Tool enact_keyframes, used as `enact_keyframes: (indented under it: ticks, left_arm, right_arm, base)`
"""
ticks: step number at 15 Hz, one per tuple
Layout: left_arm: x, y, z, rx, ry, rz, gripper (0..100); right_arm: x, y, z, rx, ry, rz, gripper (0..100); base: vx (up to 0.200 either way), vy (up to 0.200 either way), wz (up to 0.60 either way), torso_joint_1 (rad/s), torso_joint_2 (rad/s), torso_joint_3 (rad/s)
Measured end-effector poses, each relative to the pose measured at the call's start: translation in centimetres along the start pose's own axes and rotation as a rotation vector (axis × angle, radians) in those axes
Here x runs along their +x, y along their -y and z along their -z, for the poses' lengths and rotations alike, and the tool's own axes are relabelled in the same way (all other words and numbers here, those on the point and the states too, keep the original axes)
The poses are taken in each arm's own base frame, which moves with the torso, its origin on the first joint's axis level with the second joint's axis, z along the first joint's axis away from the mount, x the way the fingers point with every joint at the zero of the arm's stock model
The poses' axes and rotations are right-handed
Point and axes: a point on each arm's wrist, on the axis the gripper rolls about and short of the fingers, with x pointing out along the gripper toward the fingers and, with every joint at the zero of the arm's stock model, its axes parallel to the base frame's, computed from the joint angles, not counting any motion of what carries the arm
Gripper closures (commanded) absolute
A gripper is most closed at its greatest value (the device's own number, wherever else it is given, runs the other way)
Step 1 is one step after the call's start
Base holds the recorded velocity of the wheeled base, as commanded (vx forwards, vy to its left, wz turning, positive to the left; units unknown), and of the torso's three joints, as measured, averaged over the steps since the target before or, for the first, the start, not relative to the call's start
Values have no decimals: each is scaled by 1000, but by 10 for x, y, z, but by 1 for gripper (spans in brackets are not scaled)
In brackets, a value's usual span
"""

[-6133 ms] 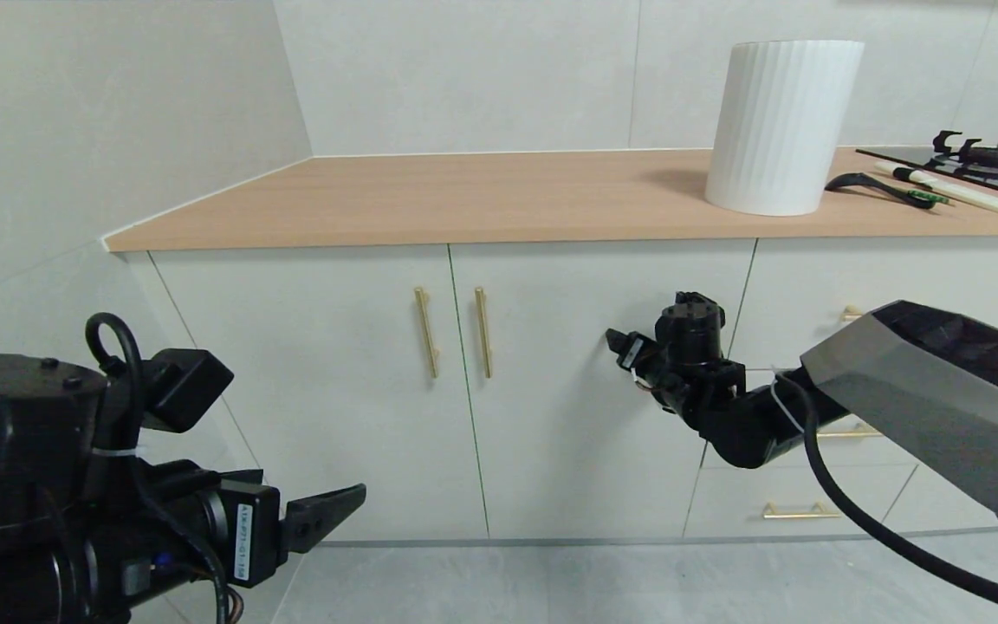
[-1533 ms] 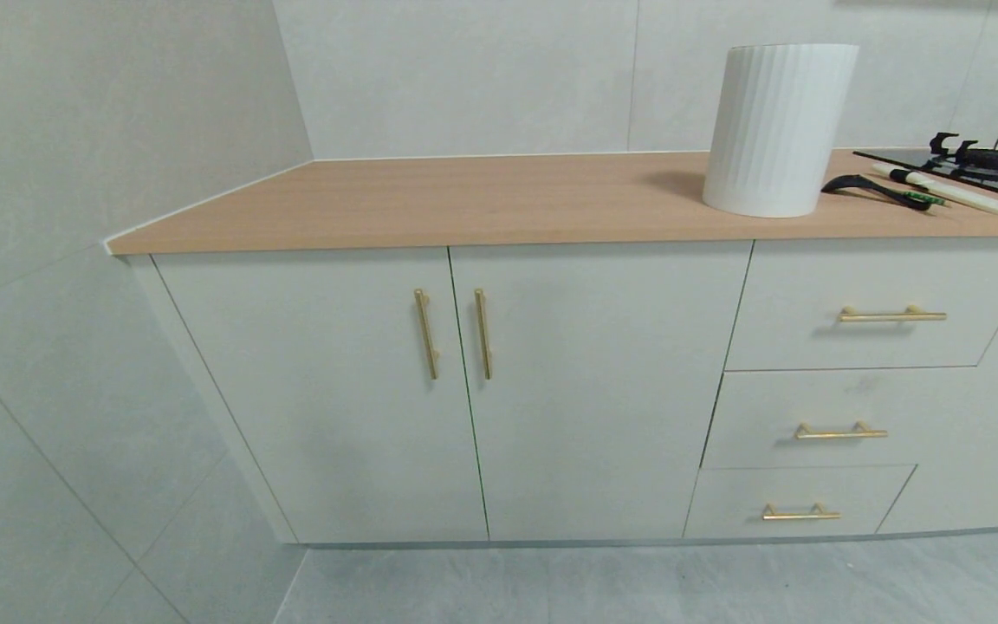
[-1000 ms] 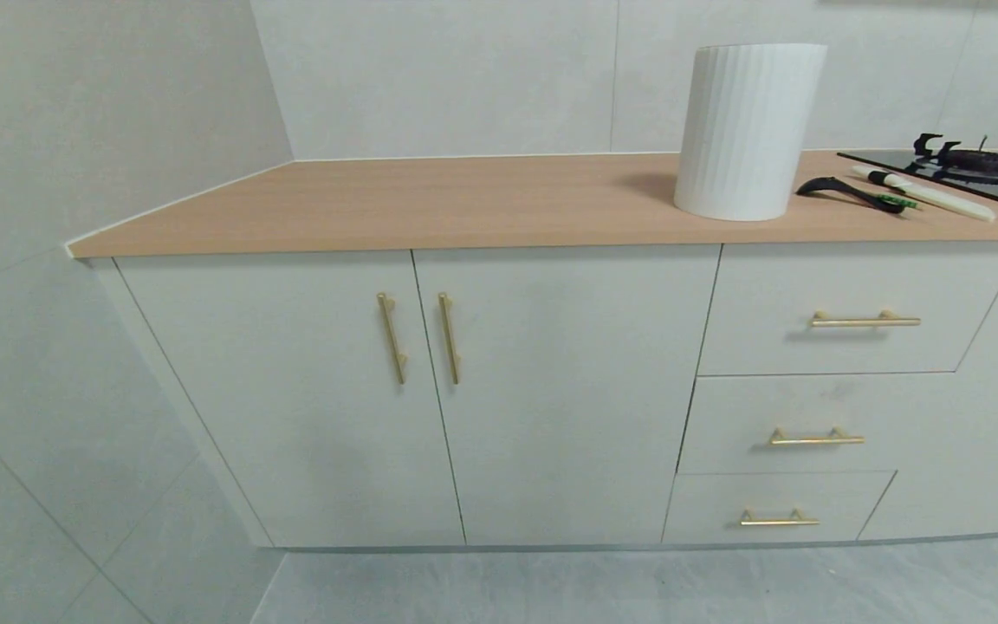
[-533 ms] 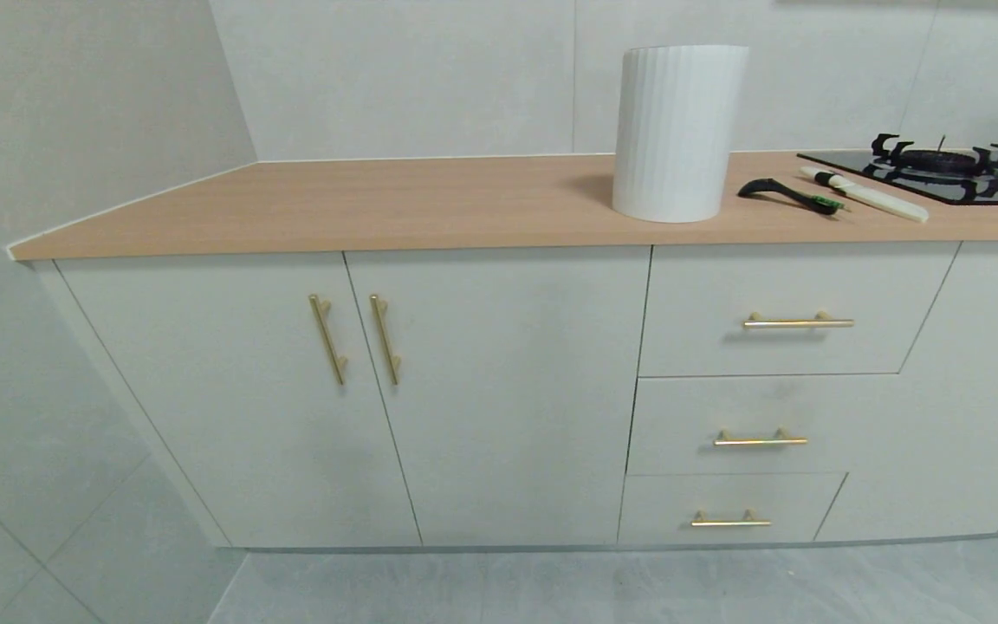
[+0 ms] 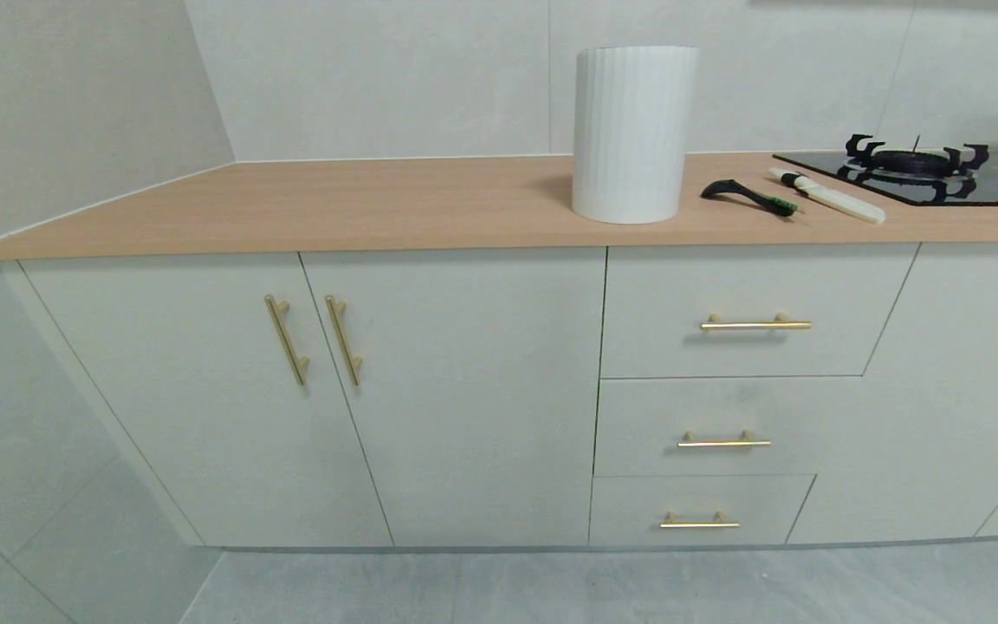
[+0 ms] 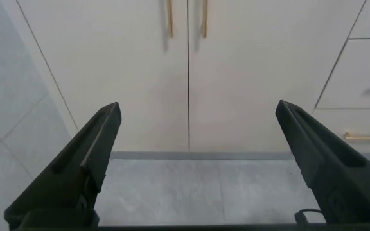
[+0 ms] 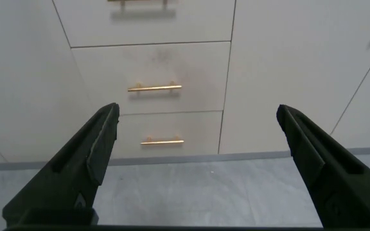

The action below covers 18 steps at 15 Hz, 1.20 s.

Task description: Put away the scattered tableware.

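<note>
Tableware lies on the wooden countertop [image 5: 334, 204], toward its right end: a black utensil [image 5: 746, 196] with a green patch on its handle, and just beside it a long cream utensil [image 5: 828, 195] with a dark band near one end. The two lie close together at an angle, and whether they touch cannot be told. Left of them stands a tall white ribbed container [image 5: 633, 134], upright and near the black utensil but apart from it. Right of them the gas hob [image 5: 923, 169] sits set into the counter, its black pan supports raised above dark glass.

Below the counter the pale double doors [image 5: 204, 390] are closed, with two upright gold handles [image 5: 315, 340] flanking their seam, and to the right of them three drawers [image 5: 742, 286] are stacked, all shut.

Both arms are held low, well below the counter, aimed at the cabinet front just above the grey floor [image 5: 551, 589]. The left gripper [image 6: 198, 167] faces the seam of the double doors with its fingers [image 6: 76, 173] spread wide and nothing between them. The right gripper [image 7: 194, 167] faces the lower drawers, its fingers [image 7: 82, 167] likewise parted and empty
</note>
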Motion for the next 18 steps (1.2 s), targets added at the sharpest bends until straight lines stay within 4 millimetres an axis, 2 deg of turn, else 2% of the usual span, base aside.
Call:
enact_keyframes:
  ticks: [5,8,18]
  left_arm:
    - [0,0,0,0,0,0,0]
    - [0,0,0,2,0,0,0]
    - [0,0,0,-3,0,0,0]
  right_arm:
    - [0,0,0,0,0,-1,0]
    - [0,0,0,0,0,0,0]
    - [0,0,0,0,0,-3,0]
  base:
    - [0,0,0,0,0,0]
    - [200,0,0,-4,-1,4]
    - [0,0,0,0,0,0]
